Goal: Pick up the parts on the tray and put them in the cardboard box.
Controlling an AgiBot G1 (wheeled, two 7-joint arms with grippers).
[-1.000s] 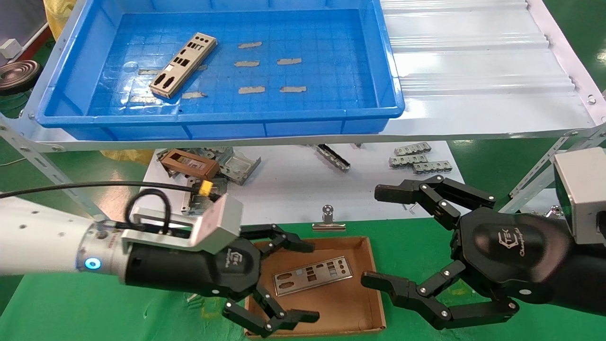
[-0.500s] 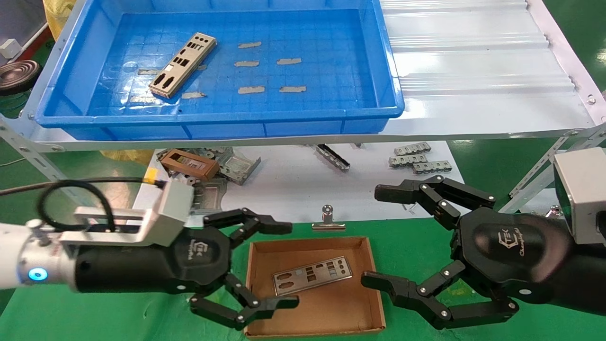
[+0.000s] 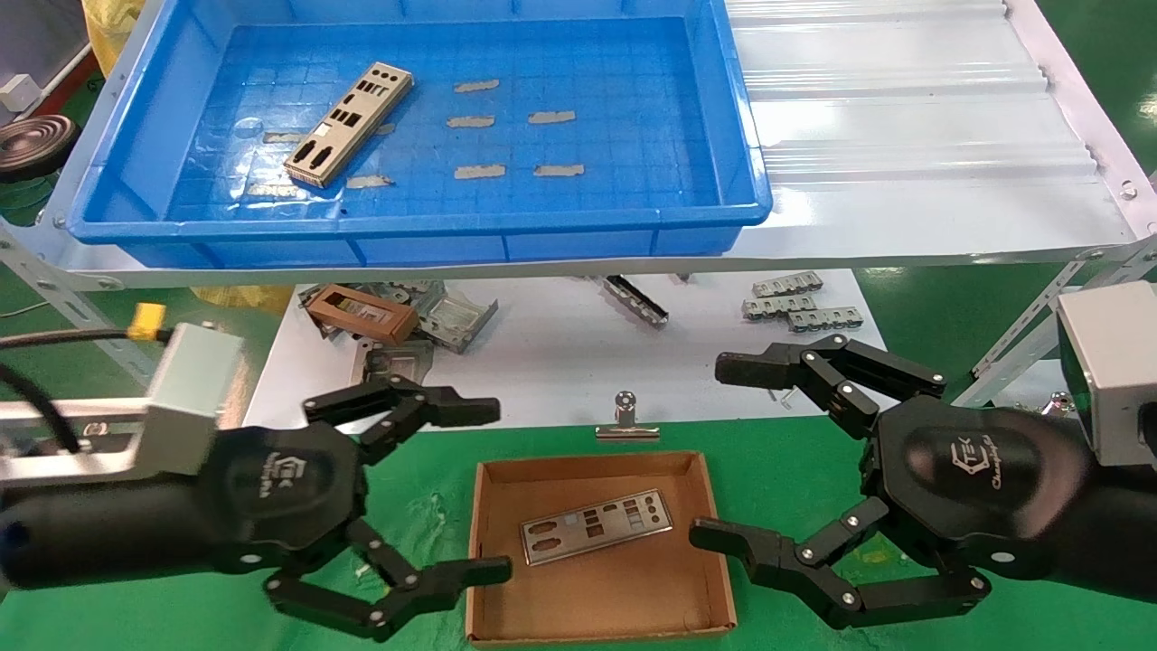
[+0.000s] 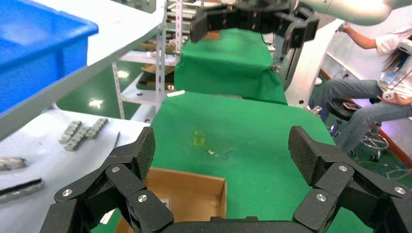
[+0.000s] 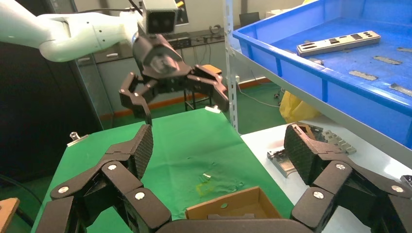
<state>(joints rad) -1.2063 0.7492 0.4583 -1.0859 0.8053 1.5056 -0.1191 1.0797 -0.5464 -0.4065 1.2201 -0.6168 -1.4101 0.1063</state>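
Jaws on both sides stand spread wide and hold nothing. Left gripper (image 3: 434,493) hangs just off the far-left corner of the cardboard box (image 3: 719,551), its lower finger at the box's left wall, upper finger out over the white sheet's near edge. Right gripper (image 3: 723,452) sits parked just beside the box's right wall, empty. One part (image 3: 597,526) lies flat on the box floor, roughly central, slightly skewed. A second part (image 3: 351,124) rests on the floor of the tray (image 3: 578,237), in its left half, set diagonally among small grey strips (image 3: 479,171) that are not to be moved. Tray stands on the raised white shelf (image 3: 913,136), well apart from the box; loose brackets (image 3: 795,303) and a metal clip (image 3: 625,418) lie on the white sheet between. Judgement: one plate delivered, one remaining, so the task looks about half done and the step in hand is the reach for the remaining plate. Next move calls for lifting the left arm clear over the tray's near rim, then coming down across the plate's narrow width; being thin and lying flat on the gridded floor, it will likely need a fingertip worked under one edge. Risk: catching a strip alongside it.
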